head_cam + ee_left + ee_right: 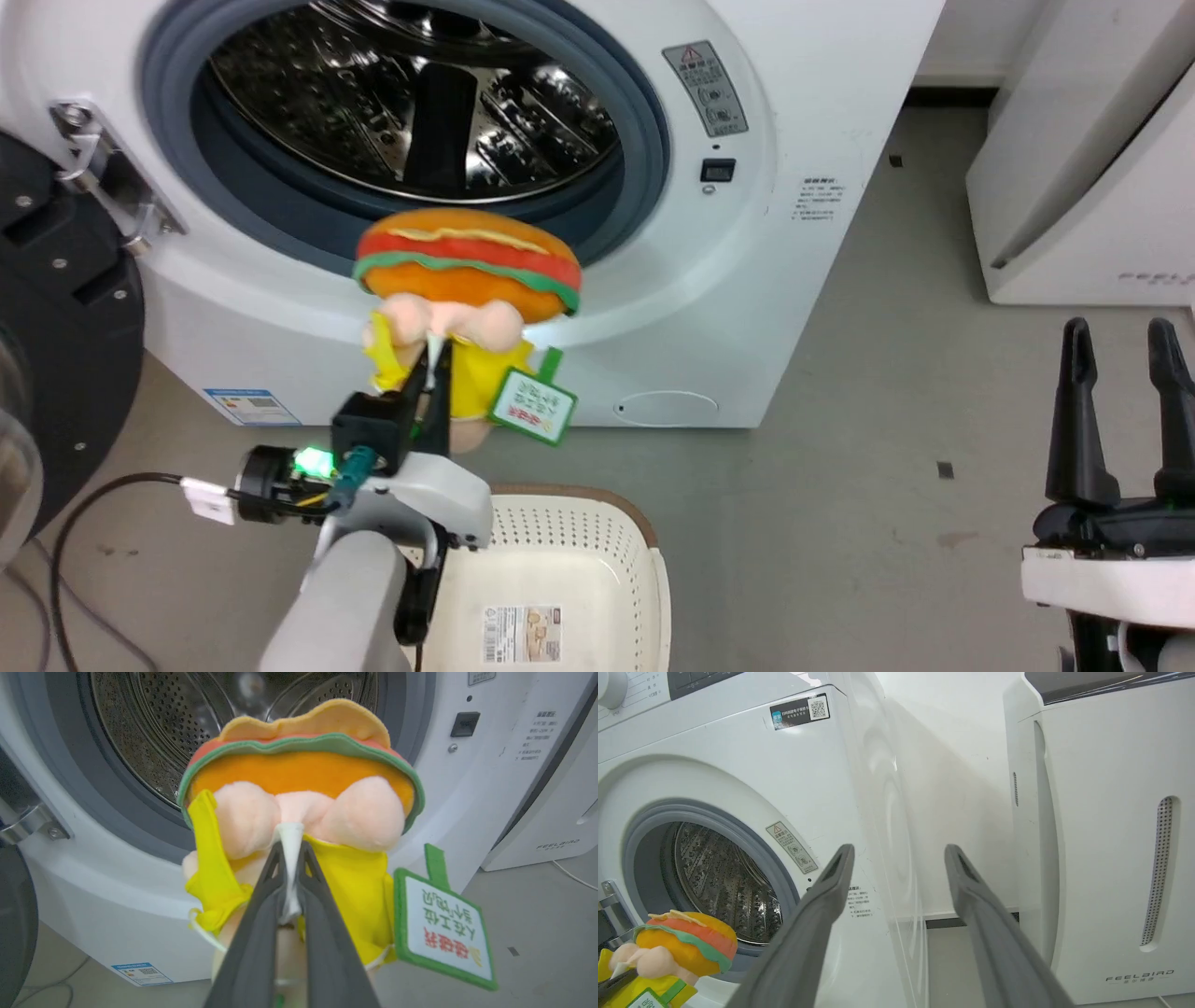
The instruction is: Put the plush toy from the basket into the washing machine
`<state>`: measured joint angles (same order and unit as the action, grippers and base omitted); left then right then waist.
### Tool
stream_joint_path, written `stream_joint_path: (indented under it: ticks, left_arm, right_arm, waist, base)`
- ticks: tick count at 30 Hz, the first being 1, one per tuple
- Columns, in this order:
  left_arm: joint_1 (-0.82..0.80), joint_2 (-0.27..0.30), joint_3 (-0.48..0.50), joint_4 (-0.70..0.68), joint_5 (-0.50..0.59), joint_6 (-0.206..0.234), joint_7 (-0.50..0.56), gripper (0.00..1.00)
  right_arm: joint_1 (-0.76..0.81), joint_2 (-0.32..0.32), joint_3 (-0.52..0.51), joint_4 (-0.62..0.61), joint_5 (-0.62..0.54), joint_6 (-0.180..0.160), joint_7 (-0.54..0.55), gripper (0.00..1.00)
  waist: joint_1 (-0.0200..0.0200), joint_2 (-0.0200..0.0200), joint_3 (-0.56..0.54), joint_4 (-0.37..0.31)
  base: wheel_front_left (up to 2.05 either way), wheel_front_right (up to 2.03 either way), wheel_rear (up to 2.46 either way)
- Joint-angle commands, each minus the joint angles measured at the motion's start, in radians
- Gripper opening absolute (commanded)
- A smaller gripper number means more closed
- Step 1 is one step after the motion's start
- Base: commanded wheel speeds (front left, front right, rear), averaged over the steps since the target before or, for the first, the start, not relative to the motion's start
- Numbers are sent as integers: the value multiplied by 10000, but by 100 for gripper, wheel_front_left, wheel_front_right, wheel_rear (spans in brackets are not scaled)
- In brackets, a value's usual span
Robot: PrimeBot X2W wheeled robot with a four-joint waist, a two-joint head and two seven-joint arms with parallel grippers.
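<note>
A white FEELBIRD appliance [1074, 215] stood on the floor right of the washing machine [747, 308], whose dark door [65, 355] hung open at the left. The left tool [434, 359] was clamped on a white tab of the plush toy [467, 280], which hung upright, hat uppermost, before the porthole's lower rim, beyond the basket [597, 541]. The right tool [1120, 336] stood wide and empty.

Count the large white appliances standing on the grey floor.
2: the white, grey-sealed front-loading washing machine, at left, and the boxy white FEELBIRD appliance to its right. Others may be hidden.
</note>
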<state>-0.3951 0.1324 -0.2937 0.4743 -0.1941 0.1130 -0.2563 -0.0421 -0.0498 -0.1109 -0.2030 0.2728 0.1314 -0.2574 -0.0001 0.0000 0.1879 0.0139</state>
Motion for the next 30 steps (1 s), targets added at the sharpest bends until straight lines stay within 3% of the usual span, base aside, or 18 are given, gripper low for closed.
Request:
stream_joint_path:
  ticks: [1, 15, 30]
  left_arm:
    - [-210, -31, 183, -80, 73, 35, -54, 0]
    - [-2325, 178, 1741, 620, 494, -190, -55, 0]
    - [-5323, 1131, 2917, 1940, 784, -222, -55, 0]
  right_arm:
    - [-231, -4, 8, -38, -23, -7, -44, 100]
    - [-1081, -4, 139, -157, 2, -7, -44, 100]
    - [-2108, -4, 256, -321, 395, -7, -44, 100]
  waist:
    - [1, 0, 212, -133]
    - [1, 0, 1643, -867]
    - [1, 0, 3777, -2106]
  base:
    - [0, 0, 0]
    - [0, 0, 0]
    - [0, 0, 0]
